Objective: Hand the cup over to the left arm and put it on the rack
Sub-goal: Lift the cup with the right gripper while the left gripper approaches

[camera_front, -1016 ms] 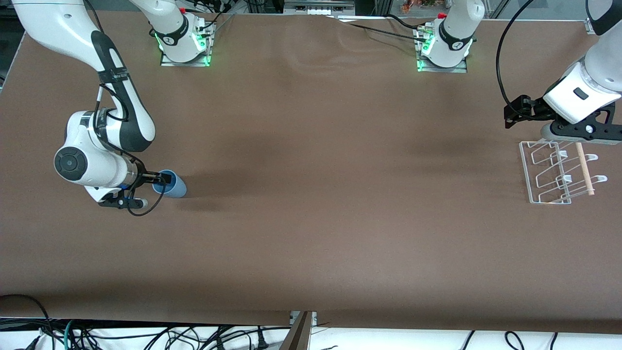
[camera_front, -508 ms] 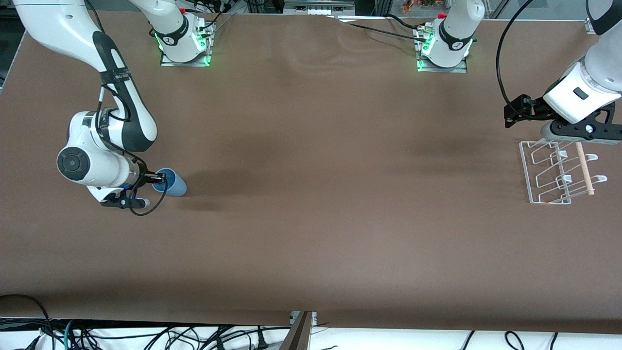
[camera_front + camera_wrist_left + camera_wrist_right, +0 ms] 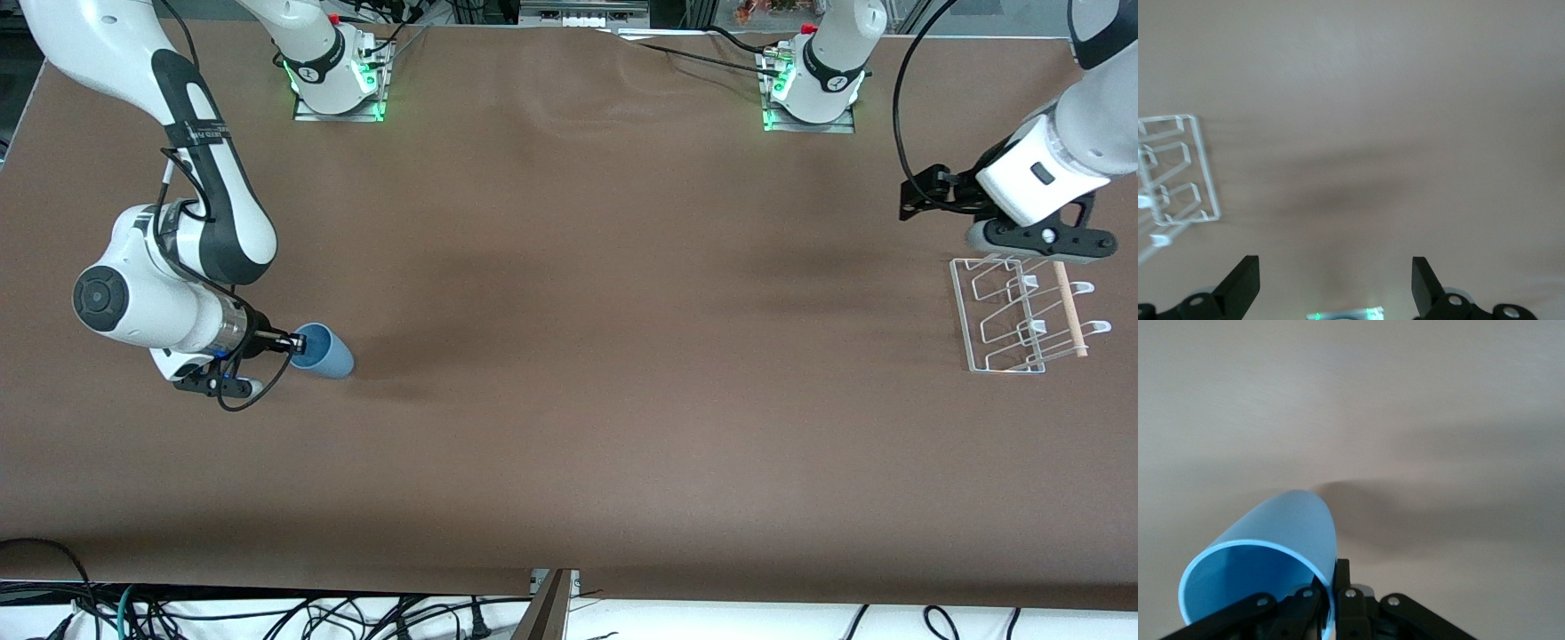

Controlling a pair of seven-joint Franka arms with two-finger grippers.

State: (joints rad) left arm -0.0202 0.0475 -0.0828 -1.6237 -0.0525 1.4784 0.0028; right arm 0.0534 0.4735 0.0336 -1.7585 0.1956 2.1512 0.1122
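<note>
The light-blue cup (image 3: 325, 353) is held by its rim in my right gripper (image 3: 290, 340), near the right arm's end of the table. It is tilted on its side, low over the table. In the right wrist view, one finger is inside the cup (image 3: 1275, 543) and one outside, with my right gripper (image 3: 1331, 590) shut on the wall. My left gripper (image 3: 1038, 238) hangs open and empty over bare table beside the white wire rack (image 3: 1022, 313). The left wrist view shows the rack (image 3: 1175, 170) and my left gripper (image 3: 1336, 283) with its fingers wide apart.
The brown table (image 3: 605, 356) spans the view between the two arms. The arm bases (image 3: 336, 76) stand along the edge farthest from the front camera. Cables (image 3: 267, 613) lie off the table's near edge.
My right gripper has closed on the cup and carried it slightly nearer to the front camera. My left arm has shifted a little toward the right arm's end and away from the front camera.
</note>
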